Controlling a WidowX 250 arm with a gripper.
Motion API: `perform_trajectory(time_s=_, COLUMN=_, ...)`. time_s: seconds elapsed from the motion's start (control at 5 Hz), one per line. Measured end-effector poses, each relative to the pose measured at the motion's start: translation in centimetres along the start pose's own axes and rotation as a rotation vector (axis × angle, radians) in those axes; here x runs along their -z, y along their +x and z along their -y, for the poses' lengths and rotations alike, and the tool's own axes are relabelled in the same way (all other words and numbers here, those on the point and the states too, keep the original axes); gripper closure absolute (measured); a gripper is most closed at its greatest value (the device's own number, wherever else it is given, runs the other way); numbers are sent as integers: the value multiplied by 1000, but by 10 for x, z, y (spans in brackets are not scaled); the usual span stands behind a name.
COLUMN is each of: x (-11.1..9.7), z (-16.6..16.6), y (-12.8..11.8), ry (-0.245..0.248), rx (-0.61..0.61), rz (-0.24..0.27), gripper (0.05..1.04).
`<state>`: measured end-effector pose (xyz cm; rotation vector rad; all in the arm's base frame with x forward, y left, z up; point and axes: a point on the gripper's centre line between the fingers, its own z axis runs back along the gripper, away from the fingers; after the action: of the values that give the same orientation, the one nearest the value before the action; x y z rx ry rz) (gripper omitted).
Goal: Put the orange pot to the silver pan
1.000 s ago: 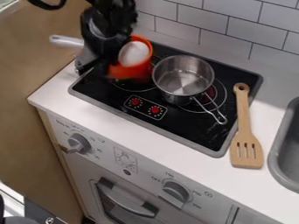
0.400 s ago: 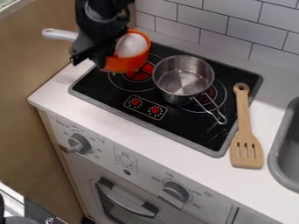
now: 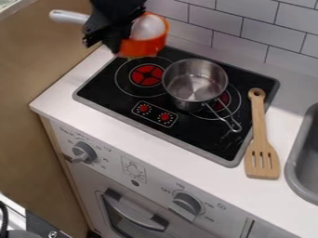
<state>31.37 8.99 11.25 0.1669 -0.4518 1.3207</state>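
At the top left, my gripper (image 3: 104, 38) is shut on the orange pot (image 3: 144, 47), holding it in the air above the back left part of the stove. The pot is tilted, its pale inside facing the camera, and its white handle (image 3: 68, 17) sticks out to the left behind the gripper. To the right and lower, the silver pan (image 3: 195, 83) stands upright on the right burner, its wire handle pointing toward the front right. Pot and pan are apart.
A black stovetop (image 3: 118, 100) with a glowing left burner (image 3: 147, 75) lies below the pot. The wooden spatula (image 3: 261, 139) rests along its right edge, beside a grey sink (image 3: 304, 158). A tiled wall (image 3: 242, 28) rises behind.
The gripper has lifted the orange pot up off the left burner area, lately also shifting a little to the right. More of the left burner shows. The silver pan has stayed still.
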Motion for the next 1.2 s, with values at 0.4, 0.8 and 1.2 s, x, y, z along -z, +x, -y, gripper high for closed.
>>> perform_trajectory(time_s=0.4, x=-14, z=9, y=-31, ry=17, rx=-52, rz=8, gripper=1027)
perform_trajectory(time_s=0.8, x=-26, z=18, y=-58, ry=1, rx=-96, rz=29, gripper=1027)
perform_trajectory(time_s=1.2, x=-12, z=28, y=-84, ry=-46, rx=-136, rz=54, gripper=1027)
